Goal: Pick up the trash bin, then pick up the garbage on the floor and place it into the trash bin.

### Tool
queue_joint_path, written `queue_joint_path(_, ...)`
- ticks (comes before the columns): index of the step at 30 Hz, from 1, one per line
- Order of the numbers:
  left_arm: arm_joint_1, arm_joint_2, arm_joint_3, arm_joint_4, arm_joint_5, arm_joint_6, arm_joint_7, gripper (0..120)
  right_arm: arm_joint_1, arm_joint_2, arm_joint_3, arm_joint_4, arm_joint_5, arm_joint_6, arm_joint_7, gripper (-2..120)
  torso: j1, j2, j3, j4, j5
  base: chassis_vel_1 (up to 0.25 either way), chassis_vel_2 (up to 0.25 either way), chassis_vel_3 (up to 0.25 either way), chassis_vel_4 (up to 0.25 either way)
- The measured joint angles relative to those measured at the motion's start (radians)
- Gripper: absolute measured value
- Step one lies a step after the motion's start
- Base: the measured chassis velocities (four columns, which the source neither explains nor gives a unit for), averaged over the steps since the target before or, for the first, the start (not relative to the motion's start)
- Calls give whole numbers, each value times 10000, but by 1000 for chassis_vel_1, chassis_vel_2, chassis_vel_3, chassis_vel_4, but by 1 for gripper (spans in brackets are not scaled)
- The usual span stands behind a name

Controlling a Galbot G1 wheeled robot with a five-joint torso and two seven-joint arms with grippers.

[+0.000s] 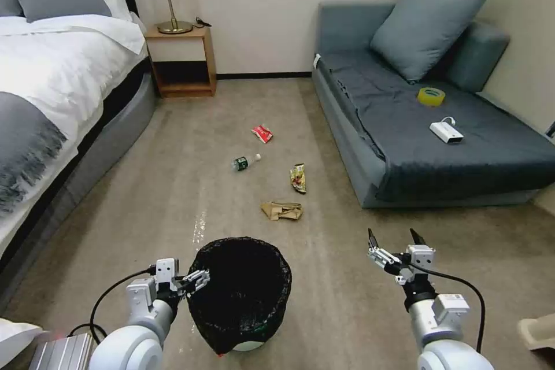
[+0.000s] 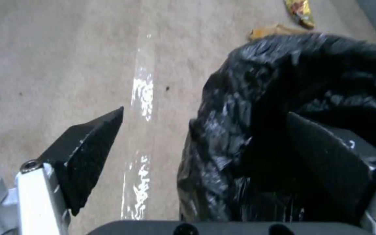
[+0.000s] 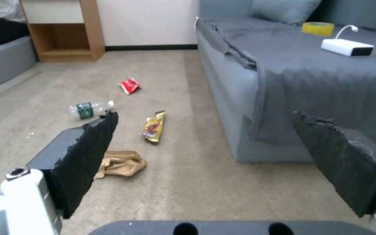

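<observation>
The trash bin, lined with a crinkly black bag, stands on the carpet right in front of me. My left gripper is open at its left rim, one finger outside and the other inside the black bag. My right gripper hovers open and empty to the right of the bin. Beyond the bin the garbage lies on the floor: a crumpled brown paper bag, a yellow-brown wrapper, a green-labelled bottle and a red wrapper. The right wrist view shows the paper bag nearest.
A bed runs along the left and a grey sofa along the right, with a carpet lane between them. On the sofa lie a yellow tape roll and a white box. A wooden nightstand stands at the far wall.
</observation>
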Motion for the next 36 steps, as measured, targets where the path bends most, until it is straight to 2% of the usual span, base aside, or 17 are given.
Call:
queue_joint_path(6,-98,65,87,213,-344,134,-111,98,155,83,-108,-197,-59,53,-18,100,0,0,0,0,0,0,0,0,0)
queue_joint_path(11,-195,135,204,363,-665,151,-144,75,250,105,-110,-306,-58,56,-17,100,0,0,0,0,0,0,0,0,0)
queue_joint_path(12,-195,135,204,363,-665,151,-144,75,250,105,-110,-306,-58,56,-17,100,0,0,0,0,0,0,0,0,0)
queue_joint_path(16,-203,204,253,450,-800,137,-105,58,247,132,-100,-331,-57,69,-11,100,0,0,0,0,0,0,0,0,0)
queue_joint_path(17,-203,204,253,450,-800,137,-105,58,247,132,-100,-331,-57,69,-11,100,0,0,0,0,0,0,0,0,0)
queue_joint_path(21,-174,256,276,468,-786,60,57,39,243,162,-97,-334,-55,82,8,100,0,0,0,0,0,0,0,0,0)
queue_joint_path(22,-174,256,276,468,-786,60,57,39,243,162,-97,-334,-55,82,8,100,0,0,0,0,0,0,0,0,0)
queue_joint_path(26,-127,233,271,491,-668,-115,239,22,212,163,-90,-295,-52,93,16,100,0,0,0,0,1,0,0,0,0)
queue_joint_path(27,-127,233,271,491,-668,-115,239,22,212,163,-90,-295,-52,93,16,100,0,0,0,0,1,0,0,0,0)
queue_joint_path(30,-67,152,272,501,-643,-239,330,8,209,165,-87,-264,-51,99,19,100,1,0,0,0,1,0,0,0,0)
queue_joint_path(36,30,-24,272,578,-456,-562,538,6,229,171,-87,-261,-40,125,21,100,0,1,0,1,2,0,0,0,0)
